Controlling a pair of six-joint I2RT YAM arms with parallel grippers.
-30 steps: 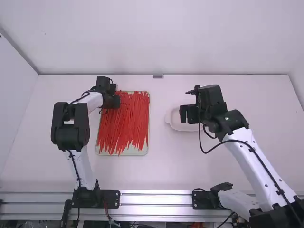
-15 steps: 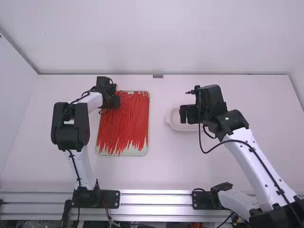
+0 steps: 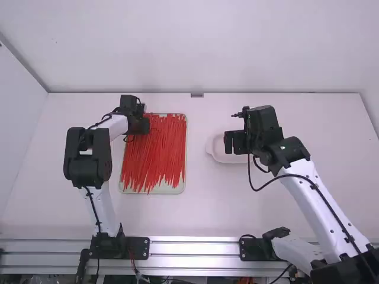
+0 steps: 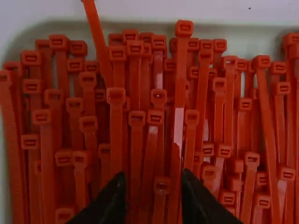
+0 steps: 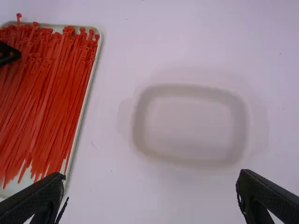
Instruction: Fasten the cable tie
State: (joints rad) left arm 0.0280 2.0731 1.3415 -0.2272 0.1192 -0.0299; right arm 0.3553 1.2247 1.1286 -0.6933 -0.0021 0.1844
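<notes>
Parted, the left pincer (image 4: 153,189) straddles a few red cable ties (image 4: 135,98) on the tray (image 3: 177,190), their tails intact. The right pincer (image 5: 149,179), spread wide, hangs above a white dish (image 5: 189,123) at the tray's 3 o'clock.

The left arm bends sharply at the elbow and reaches away from its base. The left claw (image 3: 140,122) points down, its fingers (image 4: 114,201) a little apart. The right arm stretches forward, leaning toward the middle. The right claw (image 3: 235,142) faces downward, its fingers (image 5: 35,198) spread wide.
</notes>
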